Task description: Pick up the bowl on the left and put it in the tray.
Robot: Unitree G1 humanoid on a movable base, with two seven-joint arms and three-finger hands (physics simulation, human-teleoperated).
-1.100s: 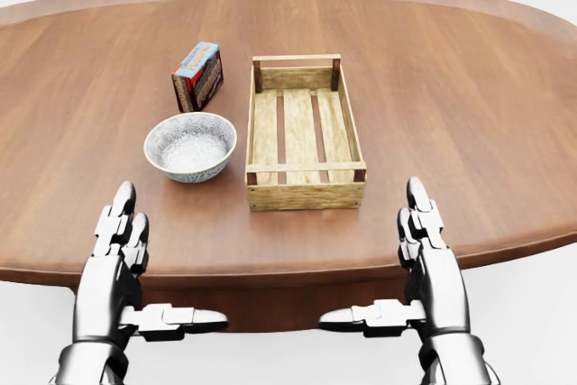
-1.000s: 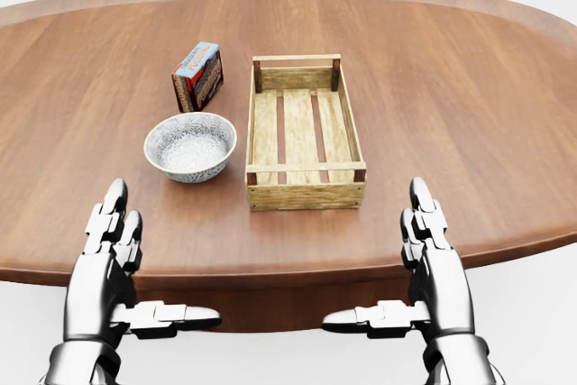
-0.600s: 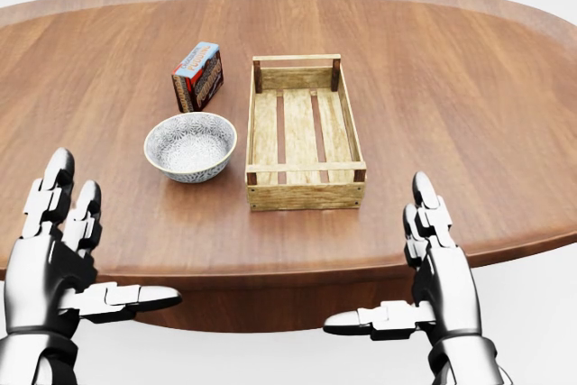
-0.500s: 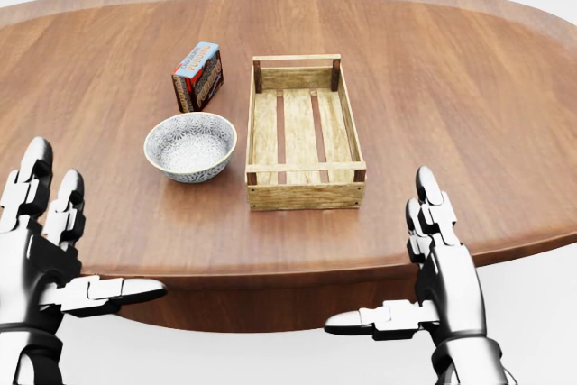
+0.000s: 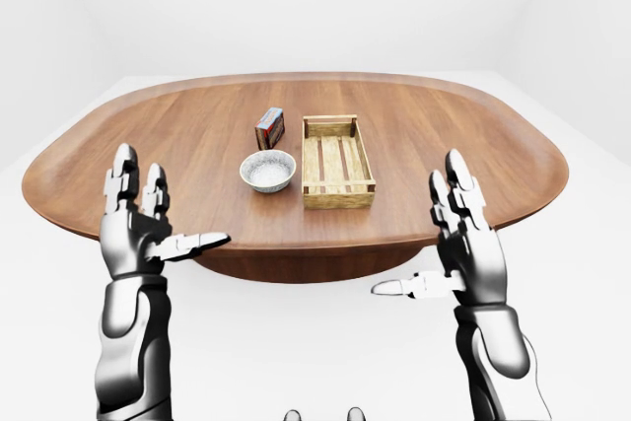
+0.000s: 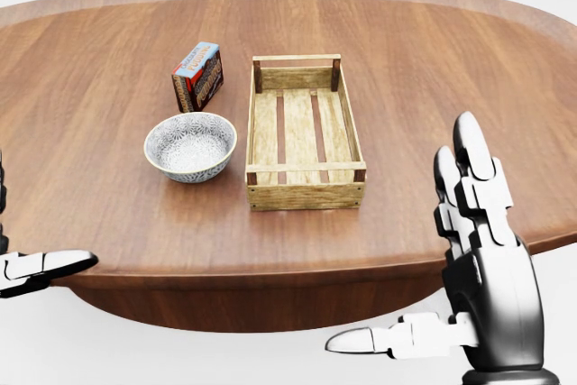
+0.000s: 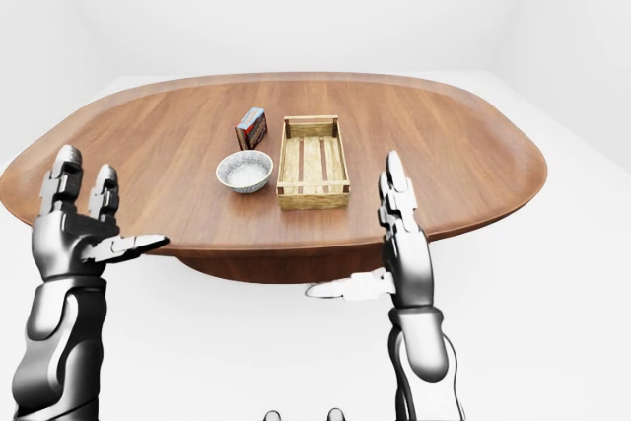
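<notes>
A patterned white bowl (image 6: 190,146) stands on the wooden table (image 6: 433,60), just left of a slatted wooden tray (image 6: 302,132) that holds nothing. My left hand (image 5: 158,229) is open, fingers spread, raised at the table's near edge well left of the bowl; in the head view only its thumb (image 6: 41,268) shows at the left border. My right hand (image 6: 424,259) is open too, fingers upright and thumb pointing left, below and right of the tray. Neither hand touches anything.
A small red and blue box (image 6: 198,76) lies just above the bowl, close to the tray's top left corner. The oval table stands in a plain white room, its near edge (image 6: 270,268) between my hands and the objects.
My left hand has swung out to the left and up, almost leaving the head view. The right hand has risen and come nearer the camera. Bowl, tray and box have not moved.
</notes>
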